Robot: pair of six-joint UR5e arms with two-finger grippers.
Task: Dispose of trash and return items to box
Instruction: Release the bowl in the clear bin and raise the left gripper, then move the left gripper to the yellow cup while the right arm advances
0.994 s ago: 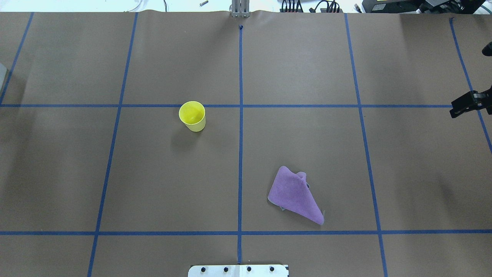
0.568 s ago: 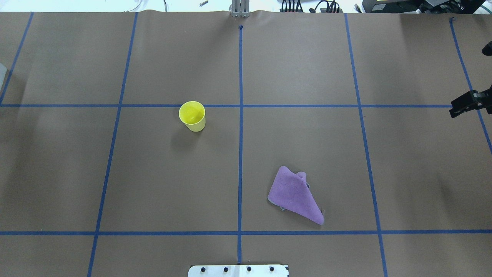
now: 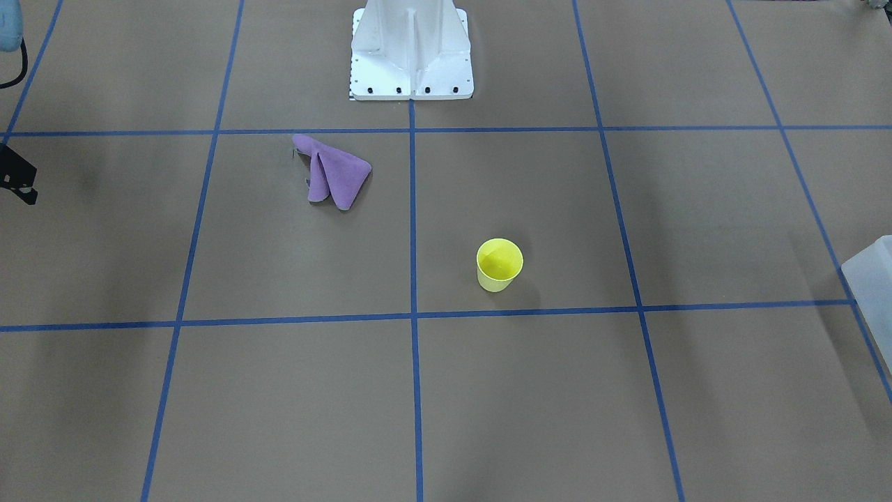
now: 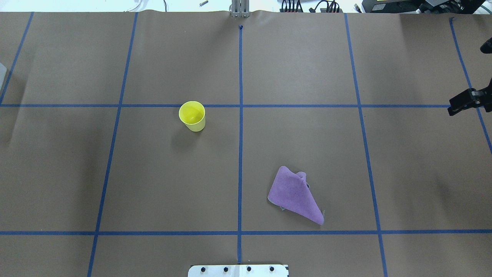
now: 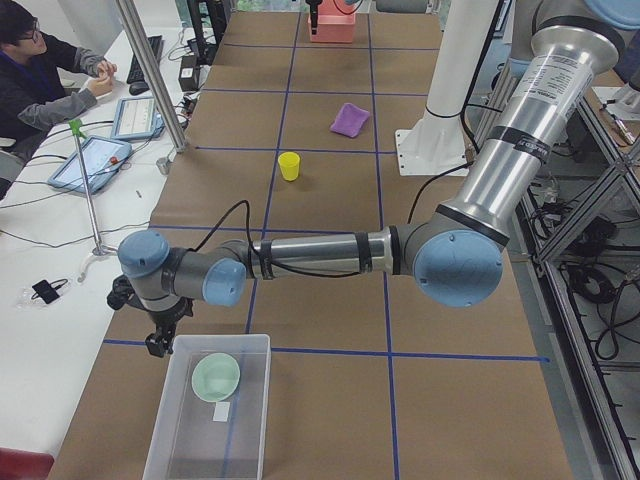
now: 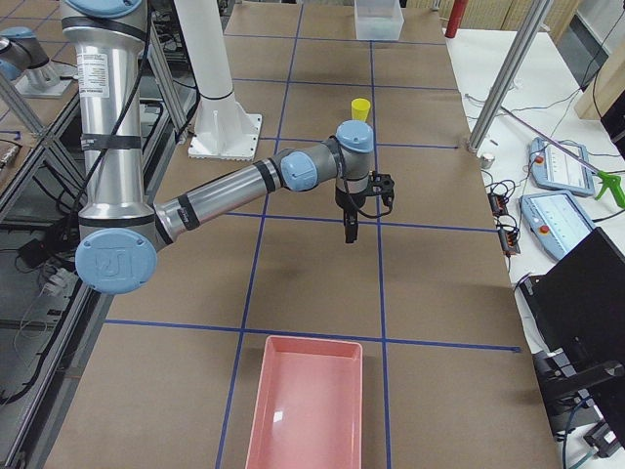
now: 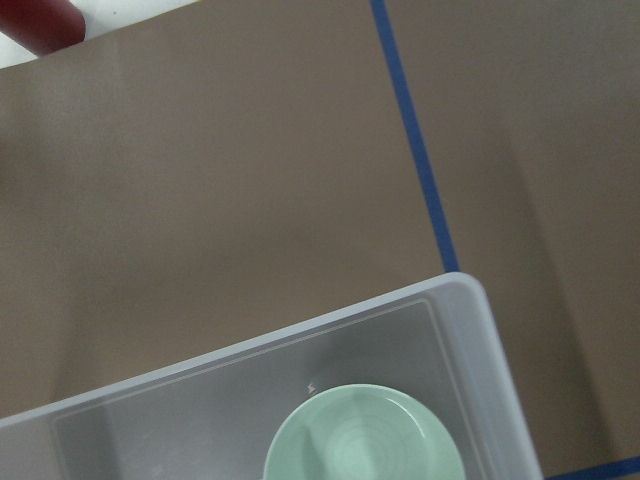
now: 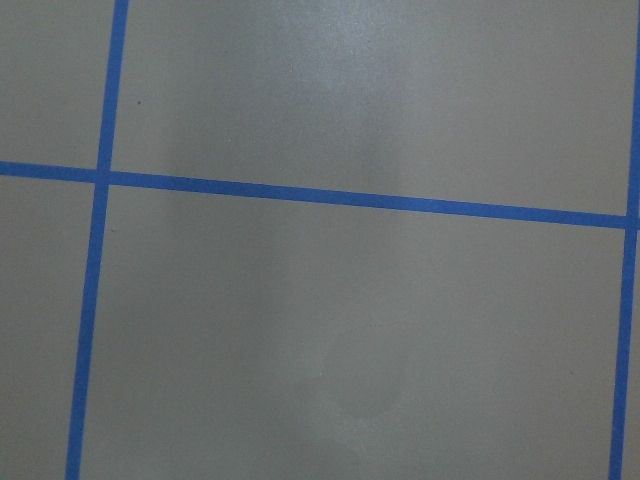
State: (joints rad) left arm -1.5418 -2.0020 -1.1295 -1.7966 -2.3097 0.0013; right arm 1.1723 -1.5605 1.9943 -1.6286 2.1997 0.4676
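Note:
A yellow cup (image 4: 191, 115) stands upright left of the table's centre line, but right of it in the front view (image 3: 499, 263). A crumpled purple cloth (image 4: 294, 194) lies nearer the robot base, right of centre. My right gripper (image 4: 459, 104) hangs over bare table at the far right edge, away from both; it shows in the right side view (image 6: 350, 233), and it is open. My left gripper (image 5: 155, 343) hovers at the far corner of a clear box (image 5: 180, 400) that holds a green bowl (image 5: 216, 377). Its jaws are open.
A pink tray (image 6: 303, 410) sits empty at the table's right end. The clear box rim (image 7: 470, 310) and the bowl (image 7: 360, 440) fill the lower left wrist view. The white robot base (image 3: 411, 49) stands at the table's near edge. An operator sits beyond the far edge.
My right gripper has crept slightly left and up in the overhead view. The cup and the cloth have not moved.

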